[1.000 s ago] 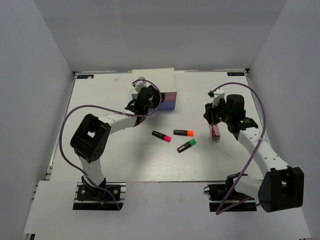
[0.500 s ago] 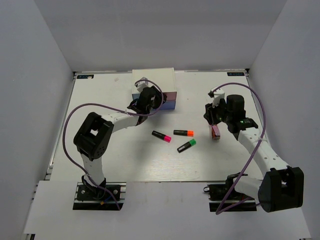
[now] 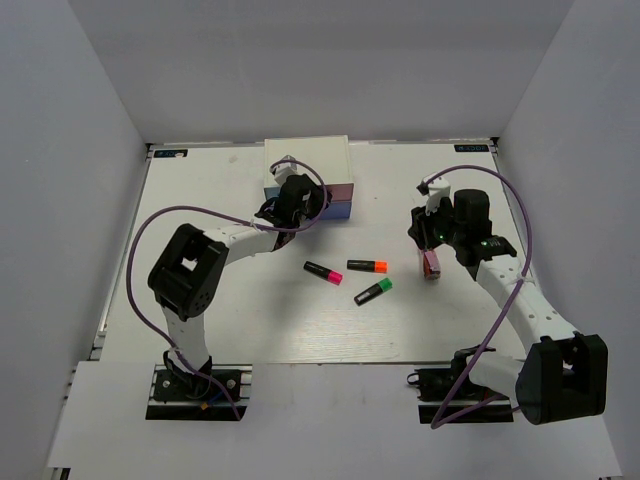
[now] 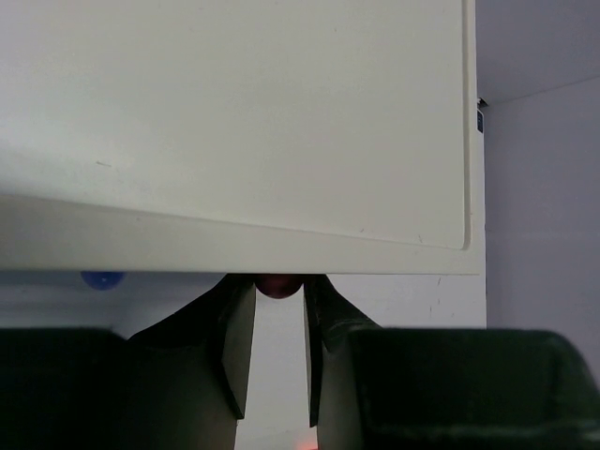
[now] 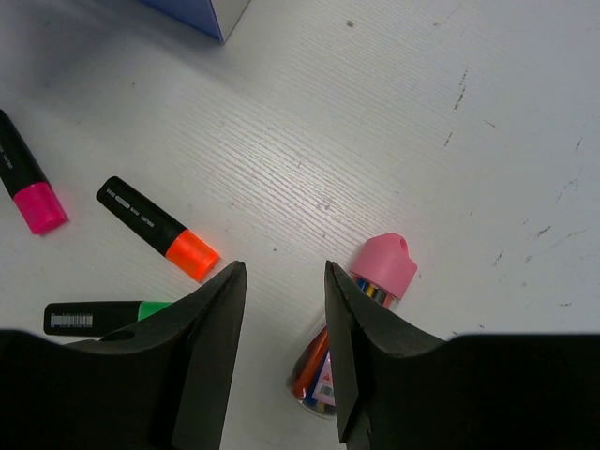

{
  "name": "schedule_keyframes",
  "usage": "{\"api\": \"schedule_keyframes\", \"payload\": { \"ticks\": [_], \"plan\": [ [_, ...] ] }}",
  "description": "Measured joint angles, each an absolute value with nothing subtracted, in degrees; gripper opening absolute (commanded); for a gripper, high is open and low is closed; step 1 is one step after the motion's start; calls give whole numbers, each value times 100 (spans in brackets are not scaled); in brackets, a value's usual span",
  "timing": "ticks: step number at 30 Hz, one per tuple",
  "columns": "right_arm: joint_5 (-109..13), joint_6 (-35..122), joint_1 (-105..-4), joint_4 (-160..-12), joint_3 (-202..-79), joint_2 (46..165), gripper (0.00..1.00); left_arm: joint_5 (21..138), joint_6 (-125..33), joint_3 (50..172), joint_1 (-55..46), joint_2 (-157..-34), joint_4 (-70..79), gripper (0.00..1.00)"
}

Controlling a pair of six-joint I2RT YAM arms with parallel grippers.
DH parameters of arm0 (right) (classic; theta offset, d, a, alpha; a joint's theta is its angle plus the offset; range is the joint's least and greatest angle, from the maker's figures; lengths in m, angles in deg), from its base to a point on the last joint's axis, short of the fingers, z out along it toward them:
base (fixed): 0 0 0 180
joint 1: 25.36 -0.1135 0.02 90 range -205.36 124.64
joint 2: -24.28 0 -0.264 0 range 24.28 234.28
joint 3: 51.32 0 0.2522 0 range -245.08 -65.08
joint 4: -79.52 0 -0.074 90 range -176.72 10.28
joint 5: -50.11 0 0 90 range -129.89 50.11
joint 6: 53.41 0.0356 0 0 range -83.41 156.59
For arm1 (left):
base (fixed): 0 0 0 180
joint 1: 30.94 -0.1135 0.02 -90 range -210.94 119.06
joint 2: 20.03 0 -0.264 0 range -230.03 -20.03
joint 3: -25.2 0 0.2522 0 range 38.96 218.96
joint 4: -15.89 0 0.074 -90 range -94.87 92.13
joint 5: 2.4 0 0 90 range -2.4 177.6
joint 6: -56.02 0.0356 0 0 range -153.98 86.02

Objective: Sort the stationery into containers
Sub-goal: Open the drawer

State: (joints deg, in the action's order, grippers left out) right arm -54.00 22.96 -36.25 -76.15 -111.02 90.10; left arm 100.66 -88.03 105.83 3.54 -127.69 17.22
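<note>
The white chest (image 3: pixel 306 160) stands at the back middle, its pink and dark blue drawer fronts (image 3: pixel 341 200) facing me. My left gripper (image 3: pixel 291 198) is at the chest's front; in the left wrist view (image 4: pixel 278 298) it is shut on a dark round knob (image 4: pixel 278 285) under the chest's top (image 4: pixel 234 122). Pink-capped (image 3: pixel 322 272), orange-capped (image 3: pixel 367 265) and green-capped (image 3: pixel 372 291) highlighters lie mid-table. My right gripper (image 3: pixel 432 238) is open just above the pinkish-red block (image 3: pixel 431 265), a clear case with a pink cap (image 5: pixel 382 267), partly under the right finger (image 5: pixel 352 375). The lilac block is out of view.
The right wrist view shows the pink-capped (image 5: pixel 23 183), orange-capped (image 5: pixel 155 228) and green-capped (image 5: pixel 103 317) highlighters left of the right gripper (image 5: pixel 281 281), and the chest's blue corner (image 5: pixel 202 11). Grey walls enclose the white table (image 3: pixel 230 320).
My left arm's elbow has shifted slightly right while its gripper stays at the chest's front. The right arm and the stationery have barely moved.
</note>
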Motion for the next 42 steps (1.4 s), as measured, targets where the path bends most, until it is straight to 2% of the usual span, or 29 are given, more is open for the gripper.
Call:
{"api": "schedule_keyframes", "payload": {
  "ticks": [4,10,22,42],
  "plan": [
    [-5400,2292,-3625,-7619,-11073,8975,47,10062,-8800,10561,354,-12763,1749,22],
    [-5400,2311,-3623,-7615,-11025,8951,57,9976,-8805,10113,370,-12546,2076,21],
    [-5402,2414,-3623,-7615,-11025,8971,64,9716,-8833,9110,475,-11781,2326,19],
    [-5350,2486,-3619,-7608,-11030,9089,64,9515,-8794,8294,721,-11036,2354,18]
  ]
}}
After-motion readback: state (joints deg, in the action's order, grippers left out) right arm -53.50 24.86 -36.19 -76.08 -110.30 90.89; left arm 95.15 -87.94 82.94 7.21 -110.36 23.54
